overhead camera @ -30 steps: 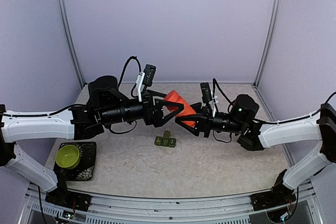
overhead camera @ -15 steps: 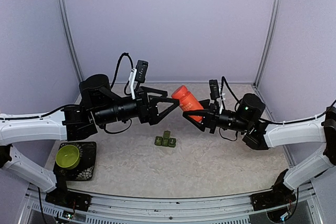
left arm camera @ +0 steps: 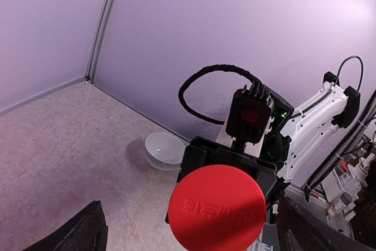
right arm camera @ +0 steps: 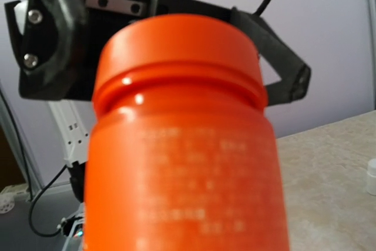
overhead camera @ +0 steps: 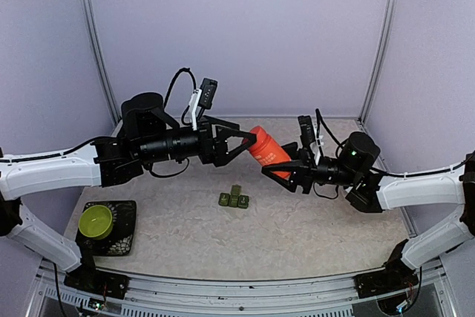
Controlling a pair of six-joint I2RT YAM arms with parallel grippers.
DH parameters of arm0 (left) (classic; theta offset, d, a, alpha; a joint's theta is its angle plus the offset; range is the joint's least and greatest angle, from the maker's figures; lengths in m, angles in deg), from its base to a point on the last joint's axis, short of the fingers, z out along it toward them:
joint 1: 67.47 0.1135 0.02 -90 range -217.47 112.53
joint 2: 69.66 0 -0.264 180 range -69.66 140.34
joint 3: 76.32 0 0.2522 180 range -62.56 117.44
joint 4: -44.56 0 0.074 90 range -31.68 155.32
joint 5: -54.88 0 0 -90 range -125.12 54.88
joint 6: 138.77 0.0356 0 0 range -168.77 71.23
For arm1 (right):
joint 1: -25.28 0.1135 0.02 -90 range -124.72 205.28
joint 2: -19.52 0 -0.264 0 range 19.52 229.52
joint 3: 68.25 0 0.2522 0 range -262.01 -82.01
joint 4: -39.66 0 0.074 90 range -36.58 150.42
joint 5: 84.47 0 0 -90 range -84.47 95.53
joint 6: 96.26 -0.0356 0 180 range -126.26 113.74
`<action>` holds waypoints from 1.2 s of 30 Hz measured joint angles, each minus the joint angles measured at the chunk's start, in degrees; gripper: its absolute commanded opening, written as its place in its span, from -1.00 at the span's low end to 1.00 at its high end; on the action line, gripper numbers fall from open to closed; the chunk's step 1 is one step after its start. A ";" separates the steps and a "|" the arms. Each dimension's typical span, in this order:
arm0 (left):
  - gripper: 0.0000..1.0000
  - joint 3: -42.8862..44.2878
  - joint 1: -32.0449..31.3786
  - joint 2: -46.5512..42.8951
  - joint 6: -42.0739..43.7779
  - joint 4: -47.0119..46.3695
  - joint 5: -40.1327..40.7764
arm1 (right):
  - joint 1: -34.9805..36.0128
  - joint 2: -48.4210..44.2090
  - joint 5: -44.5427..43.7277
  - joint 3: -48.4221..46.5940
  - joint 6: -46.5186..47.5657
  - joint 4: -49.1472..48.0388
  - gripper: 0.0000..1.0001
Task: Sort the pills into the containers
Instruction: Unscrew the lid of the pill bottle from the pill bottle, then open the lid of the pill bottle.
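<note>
An orange pill bottle [overhead camera: 269, 152] with a red cap [left arm camera: 216, 207] hangs tilted in mid-air, cap pointing left. My right gripper [overhead camera: 280, 165] is shut on its body, and the bottle [right arm camera: 185, 145] fills the right wrist view and hides the fingers. My left gripper [overhead camera: 243, 144] is open and faces the cap, one dark finger [left arm camera: 73, 233] low on each side of it. I cannot tell if they touch the cap. The containers [overhead camera: 234, 200], a short row of dark green cells, lie on the table below the bottle. The pills are out of view.
A lime-green bowl [overhead camera: 95, 220] sits on a black tray [overhead camera: 122, 237] at the near left. A white bowl [left arm camera: 164, 150] stands near the right wall. A small white bottle [right arm camera: 371, 176] shows at the right wrist view's edge. Purple walls enclose the table.
My left gripper has come up to the bottle's cap, its open fingers now at the cap's sides. The right gripper and the bottle have shifted a little right.
</note>
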 measured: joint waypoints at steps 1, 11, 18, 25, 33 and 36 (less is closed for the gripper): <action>0.90 0.20 -0.02 0.20 0.31 -0.04 -0.72 | 0.00 0.02 0.33 0.00 0.00 -0.02 -0.87; 0.47 1.01 -0.81 2.38 3.28 0.42 -6.75 | 0.04 0.98 2.58 -0.02 -0.02 -0.26 -0.87; 0.44 1.01 -0.81 2.38 3.80 0.02 -7.37 | 0.07 1.95 3.28 -0.02 -0.04 -0.26 -0.87; 0.09 0.98 -0.79 2.38 4.04 -0.07 -7.34 | 0.07 2.16 4.22 -0.07 0.00 -0.37 -0.87; -0.19 0.98 -0.81 2.38 3.98 -0.07 -7.04 | 0.07 2.16 4.50 -0.07 0.07 -0.61 -0.87; -0.20 0.98 -0.87 2.38 3.13 -0.04 -5.79 | 0.07 2.16 4.07 -0.07 0.57 -0.44 -0.87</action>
